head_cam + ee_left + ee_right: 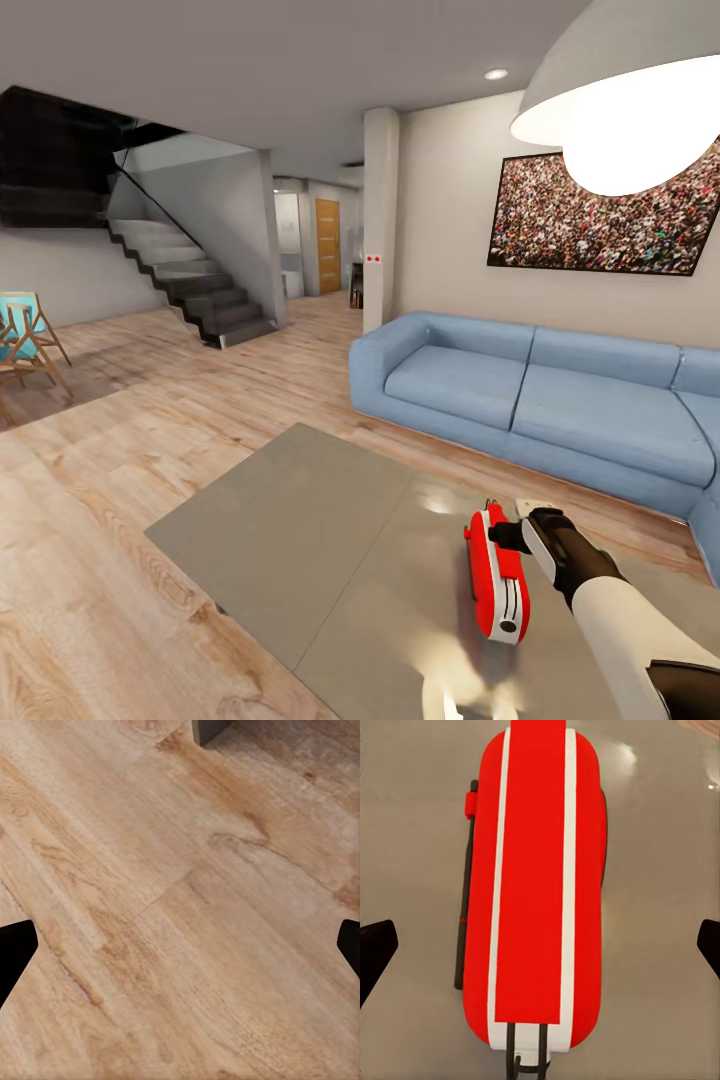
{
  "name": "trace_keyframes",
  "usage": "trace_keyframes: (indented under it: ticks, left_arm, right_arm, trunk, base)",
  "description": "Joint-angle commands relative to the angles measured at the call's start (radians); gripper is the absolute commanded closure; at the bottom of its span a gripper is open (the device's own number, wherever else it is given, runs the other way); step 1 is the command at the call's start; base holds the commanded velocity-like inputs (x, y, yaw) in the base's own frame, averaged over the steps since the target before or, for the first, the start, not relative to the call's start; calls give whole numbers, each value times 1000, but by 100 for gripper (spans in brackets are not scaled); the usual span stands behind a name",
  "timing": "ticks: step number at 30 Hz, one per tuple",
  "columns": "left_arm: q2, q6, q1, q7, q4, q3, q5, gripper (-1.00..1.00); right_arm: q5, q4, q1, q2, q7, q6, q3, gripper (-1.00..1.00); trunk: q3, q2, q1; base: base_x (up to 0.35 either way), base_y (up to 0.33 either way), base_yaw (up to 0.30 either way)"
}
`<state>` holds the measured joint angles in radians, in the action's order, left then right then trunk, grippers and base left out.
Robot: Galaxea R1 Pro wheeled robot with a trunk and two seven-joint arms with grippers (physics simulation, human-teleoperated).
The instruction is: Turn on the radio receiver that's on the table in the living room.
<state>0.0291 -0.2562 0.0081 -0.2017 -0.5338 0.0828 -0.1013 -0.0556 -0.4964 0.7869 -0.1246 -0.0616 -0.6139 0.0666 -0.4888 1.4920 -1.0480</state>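
One red radio (496, 583) lies on the glossy grey table (300, 540), toward the table's right part in the head view, with the right gripper (503, 534) at its far end, just beside or touching it; I cannot tell which. From the right wrist camera the radio (536, 885) shows as a long red body with white stripes and a thin black rod along one side, and the dark fingertips (375, 952) stand wide apart on either side of it, not clamped on anything. The left gripper's fingertips (13, 956) are likewise spread apart above the wood plank floor (180, 907). Past the table runs a blue sofa (540, 400) against the wall, under a crowd picture (600, 215). A white pendant lamp (630, 90) hangs at upper right. Farther left are a dark staircase (190, 280) and a folding chair (25, 340).
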Motion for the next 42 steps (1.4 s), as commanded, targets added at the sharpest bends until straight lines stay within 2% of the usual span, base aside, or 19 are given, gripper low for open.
trace_keyframes:
  ticks: [1,8,35,42]
  left_arm:
    - [0,0,0,0,0,0,0,-100]
    - [0,0,0,-1,0,0,0,-100]
    - [-2,0,0,-1,0,0,0,-100]
    - [-2,0,0,-1,0,0,0,-100]
  right_arm:
    - [0,0,0,0,0,0,0,-100]
    - [-1,1,0,1,7,0,-1,-100]
    - [-1,5,0,7,11,-1,-6,-100]
    - [0,7,0,8,11,-1,-7,-100]
  trunk:
    - [0,0,0]
    - [0,0,0]
    - [-85,189,-103]
    - [-85,189,-103]
  base:
    - [0,0,0]
    - [0,0,0]
    - [0,0,0]
    - [0,0,0]
